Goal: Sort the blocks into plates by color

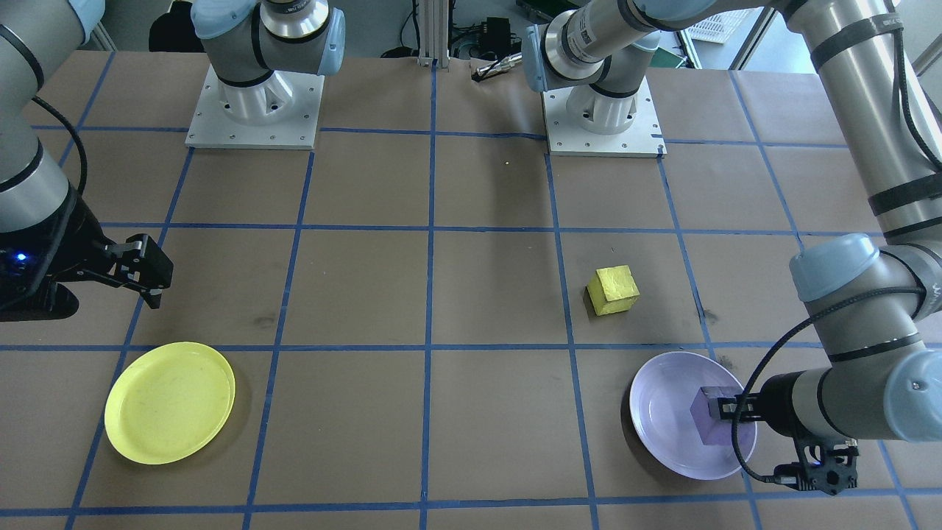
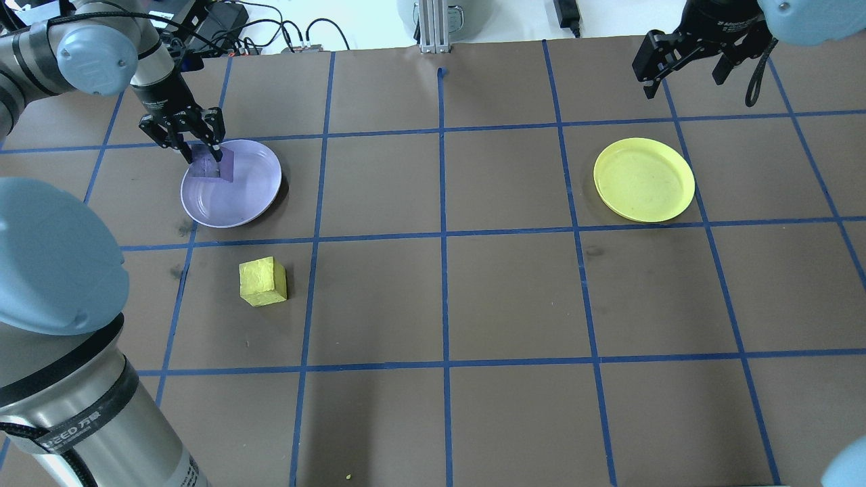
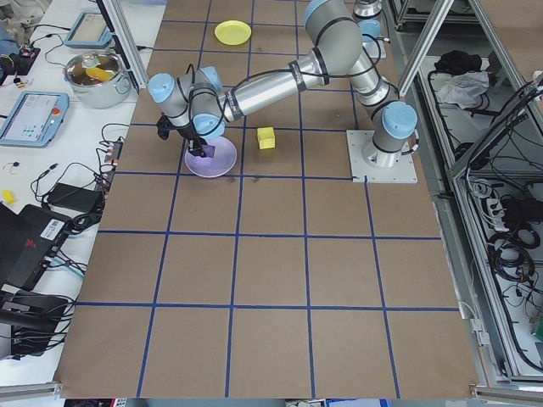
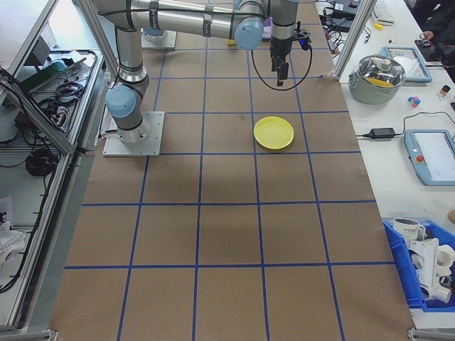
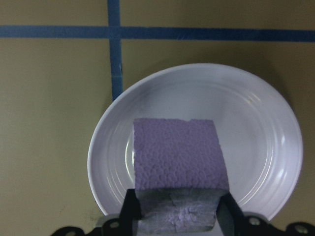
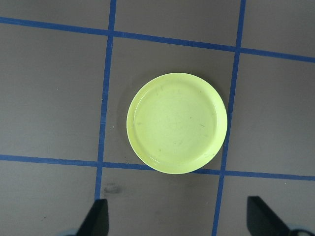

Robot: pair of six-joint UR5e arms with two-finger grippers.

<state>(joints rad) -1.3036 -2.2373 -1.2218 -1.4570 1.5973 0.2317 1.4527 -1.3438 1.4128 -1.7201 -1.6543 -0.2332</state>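
From my overhead feed, my left tool (image 2: 201, 150) points straight down, its fingers clamped on the purple block (image 2: 212, 164), which sits over the lavender plate (image 2: 252, 196) near its 10 o'clock rim; can't tell if it's touching down. The yellow block (image 2: 262, 282) sits on the bench (image 2: 433, 297) just off the plate's 6 o'clock. My right tool (image 2: 683, 64) hangs with its fingers spread apart at about 1 o'clock from the yellow plate (image 2: 644, 180).
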